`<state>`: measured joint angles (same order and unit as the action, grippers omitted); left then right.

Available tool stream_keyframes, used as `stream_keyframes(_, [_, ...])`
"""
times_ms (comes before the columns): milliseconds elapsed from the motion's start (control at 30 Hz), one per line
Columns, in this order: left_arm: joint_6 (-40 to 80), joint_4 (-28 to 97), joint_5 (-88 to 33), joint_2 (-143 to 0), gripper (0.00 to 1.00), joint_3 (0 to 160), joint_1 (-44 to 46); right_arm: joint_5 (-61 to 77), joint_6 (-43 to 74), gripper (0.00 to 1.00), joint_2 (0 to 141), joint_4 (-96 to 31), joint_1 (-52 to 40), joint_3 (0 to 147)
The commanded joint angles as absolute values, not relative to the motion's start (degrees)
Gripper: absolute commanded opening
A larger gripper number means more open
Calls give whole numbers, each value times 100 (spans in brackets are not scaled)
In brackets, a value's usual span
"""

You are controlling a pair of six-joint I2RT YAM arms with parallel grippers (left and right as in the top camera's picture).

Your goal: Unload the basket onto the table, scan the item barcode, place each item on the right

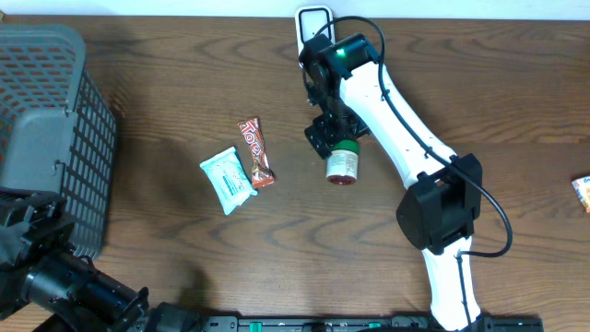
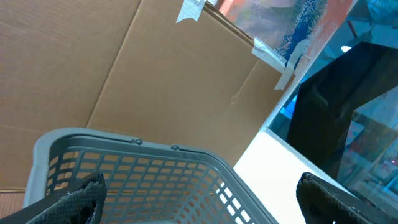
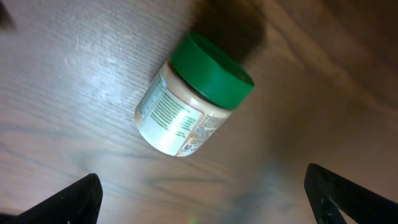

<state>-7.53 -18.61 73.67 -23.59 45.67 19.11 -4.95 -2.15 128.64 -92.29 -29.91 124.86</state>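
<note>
one jar (image 3: 186,106) with a green lid lies on its side on the wooden table (image 1: 479,83), right of centre in the overhead view. its pale label with green print faces the right wrist camera. the right pincer (image 3: 202,180) hangs just above it with both fingers spread wide, one at each lower corner of the wrist view. neither finger touches the jar, so it is not gripped.

two flat packets lie side by side left of the jar, near it but clear of it. one is a white and teal packet (image 1: 227,179) and one is a red-brown bar (image 1: 256,152), and their lower ends look to be touching. one more small wrapped item (image 1: 582,191) sits at the right edge of the table, well apart from the rest and cut off by the frame.

one grey mesh basket (image 1: 46,120) stands at the left side. the left pincer (image 2: 199,205) is beside it, also wide open and holding nothing, with its two dark fingertips at the bottom corners of the left wrist view and the basket's rim between them. one sheet of brown cardboard (image 2: 155,74) stands behind the basket.

one white rounded object (image 1: 314,14) sits at the far edge of the table, partly hidden by the right arm.
</note>
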Motion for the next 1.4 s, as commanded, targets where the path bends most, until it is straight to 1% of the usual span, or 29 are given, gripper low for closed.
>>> stream_keyframes(0, [-786, -1887, 7424, -2320, 98, 4609, 1883, -819, -1103, 99, 12717, -9172, -2998, 12556])
stream_keyframes(33, [-786, -1887, 7424, -2320, 98, 4609, 1883, -834, -1155, 99, 12717, -9201, -2998, 12556])
stream_keyframes(100, [-786, -1887, 7424, -2320, 98, 4609, 1883, -827, -1697, 99, 12717, -9356, -3002, 12543])
stream_keyframes(133, [-786, -1887, 7424, -2320, 98, 4609, 1883, -823, -2051, 96, 12717, -9413, -3013, 12540])
stream_keyframes(200, [-786, -1887, 7424, -2320, 98, 4609, 1883, -825, -2788, 86, 12717, -9323, -3046, 12540])
stream_keyframes(233, [-786, -1887, 7424, -2320, 98, 4609, 1883, -834, -3050, 84, 12717, -9244, -3048, 12540])
stream_keyframes(267, [-786, -1887, 7424, -2320, 98, 4609, 1883, -895, -3229, 99, 12717, -9174, -3046, 12540])
stream_keyframes(367, [-786, -1887, 7424, -2320, 98, 4609, 1883, -985, -3315, 99, 12717, -8991, -3039, 12540])
stream_keyframes(500, [-786, -1887, 7424, -2320, 98, 4609, 1883, -432, -3522, 99, 12717, -8973, -3020, 12468])
stream_keyframes(600, [-786, -1887, 7424, -2320, 98, 4609, 1883, -268, -3614, 99, 12722, -8884, -3020, 12278])
stream_keyframes(767, [-786, -1887, 7424, -2320, 98, 4609, 1883, -276, -3699, 99, 12752, -8713, -3063, 11747])
stream_keyframes(1000, [-786, -1887, 7424, -2320, 98, 4609, 1883, -427, -3697, 99, 12752, -8029, -3138, 11037])
stream_keyframes(1167, [-786, -1887, 7424, -2320, 98, 4609, 1883, -617, -3699, 99, 12763, -7531, -3140, 10698])
stream_keyframes(1367, [-786, -1887, 7424, -2320, 98, 4609, 1883, -582, -3693, 99, 12763, -7454, -3168, 10600])
